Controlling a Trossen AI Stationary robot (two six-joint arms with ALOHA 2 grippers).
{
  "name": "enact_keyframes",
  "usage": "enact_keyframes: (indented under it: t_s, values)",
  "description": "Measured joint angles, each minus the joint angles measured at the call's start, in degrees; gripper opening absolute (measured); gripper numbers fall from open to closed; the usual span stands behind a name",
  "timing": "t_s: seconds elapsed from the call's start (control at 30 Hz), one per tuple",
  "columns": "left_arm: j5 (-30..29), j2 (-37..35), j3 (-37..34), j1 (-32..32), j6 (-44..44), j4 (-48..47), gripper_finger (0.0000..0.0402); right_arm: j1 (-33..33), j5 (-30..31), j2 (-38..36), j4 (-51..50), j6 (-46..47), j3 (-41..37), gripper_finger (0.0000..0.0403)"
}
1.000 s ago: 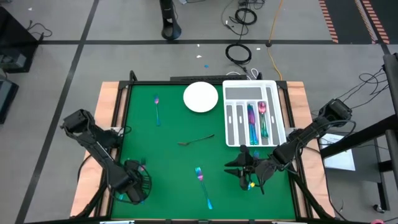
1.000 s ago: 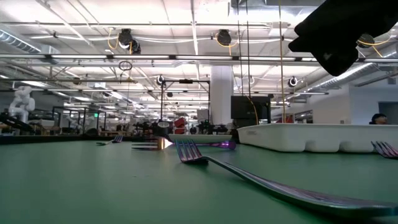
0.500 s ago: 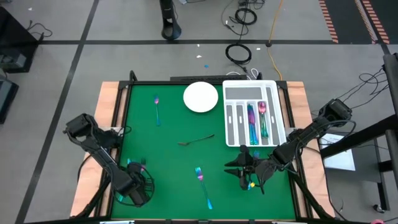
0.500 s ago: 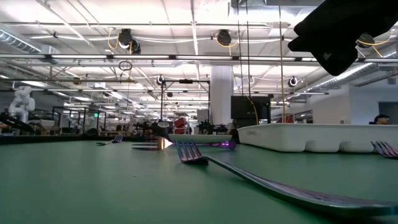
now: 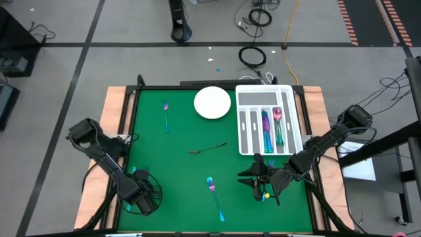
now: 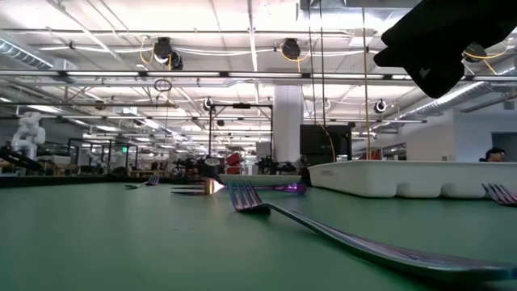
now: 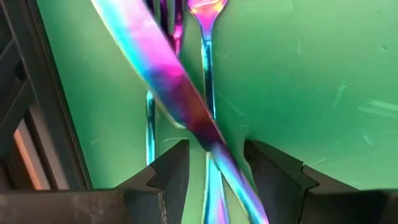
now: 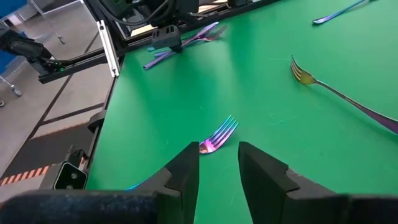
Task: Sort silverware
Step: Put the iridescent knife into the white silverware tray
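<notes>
High view, desk: green desk (image 5: 177, 171) carrying a white round plate (image 5: 212, 103) and a white slotted tray (image 5: 268, 118); some iridescent pieces (image 5: 272, 129) already lie lengthwise in the tray's slots, sorted by kind as far as I can judge.
High view, loose silverware: a fork (image 5: 166, 115) near the far left, a dark fork (image 5: 206, 148) mid-desk, a fork (image 5: 214, 197) toward the near edge.
High view, left gripper (image 5: 140, 197): low over the near left corner, above a small cluster of cutlery.
High view, right gripper (image 5: 262, 186): near the right edge, just short of the tray.
Low view: a fork (image 6: 323, 230) lies flat across the foreground, the tray (image 6: 412, 178) behind it; a dark arm part hangs above.
Left wrist view: fingers (image 7: 171, 171) apart, straddling a knife (image 7: 174, 87) that lies crossed over two forks (image 7: 206, 68); probably lining up for a pick, nothing clamped.
Right wrist view: fingers (image 8: 186, 171) apart and empty, a fork (image 8: 217, 137) on the desk just ahead, likely its next target.
</notes>
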Motion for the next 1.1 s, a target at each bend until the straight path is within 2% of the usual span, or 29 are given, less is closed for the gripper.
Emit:
enact_keyframes:
  t_s: [0.13,0.37,0.5,0.8,1.1]
  values:
    - [-0.66,-0.05,-0.43,-0.02,0.16,1.99,0.0157,0.0,0.0,0.0,-0.04,0.09,0.0,0.01]
    - [-1.7,-0.03,-0.52,0.0,0.31,3.2,0.0086,0.0,0.0,0.0,-0.04,-0.04,0.0,0.01]
    - [-1.91,-0.03,-0.52,0.0,0.56,3.29,0.0064,0.0,0.0,0.0,-0.07,-0.05,0.0,0.01]
    - [-2.11,-0.53,-0.14,-0.05,1.15,2.07,0.0059,0.0,0.0,0.0,-0.07,-0.08,0.0,0.01]
    - [-3.61,-3.93,0.6,-0.04,1.1,-0.99,0.0058,0.0,0.02,0.0,-0.07,-0.09,0.0,0.01]
